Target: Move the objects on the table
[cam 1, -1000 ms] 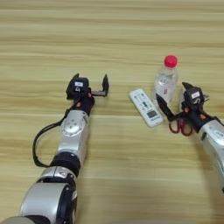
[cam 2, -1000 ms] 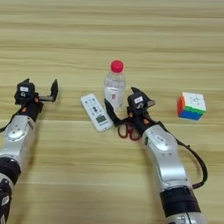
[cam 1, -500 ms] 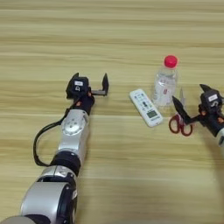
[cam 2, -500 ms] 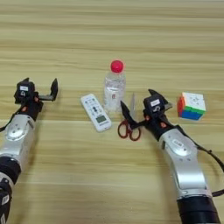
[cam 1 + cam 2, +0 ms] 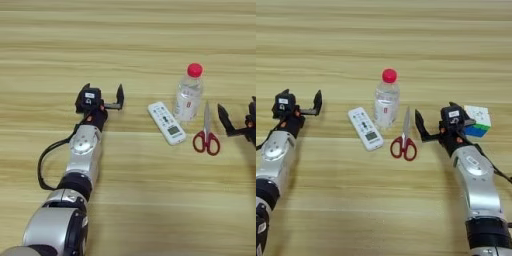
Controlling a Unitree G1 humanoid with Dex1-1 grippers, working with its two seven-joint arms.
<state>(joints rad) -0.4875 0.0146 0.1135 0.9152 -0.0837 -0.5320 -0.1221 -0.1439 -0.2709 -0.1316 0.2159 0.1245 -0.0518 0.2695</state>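
- Since a second ago the right gripper (image 5: pixel 435 125) has drawn away from the scissors and bottle toward the cube; the scissors now lie free, apart from its open fingers, and nothing is held.
- Surface (image 5: pixel 381 45): light wooden planks fill both views, carrying every object.
- Left gripper (image 5: pixel 104 98): parked at the far left, fingers spread and empty, with the remote well to its right.
- Clear bottle with red cap (image 5: pixel 386 100): upright, left of the right gripper, beyond the scissors.
- White remote (image 5: pixel 365 128): flat, just beside the bottle on the side away from the right gripper.
- Red-handled scissors (image 5: pixel 404 137): closed blades pointing away from the robot, nearest thing on the right gripper's left.
- Puzzle cube (image 5: pixel 476 121): just right of the right gripper, partly hidden behind it.
- Progress, as a judgement: the scissors look set down; bottle, remote and cube may still await moving.
- No pen is visible; the cube falls outside the left eye view.
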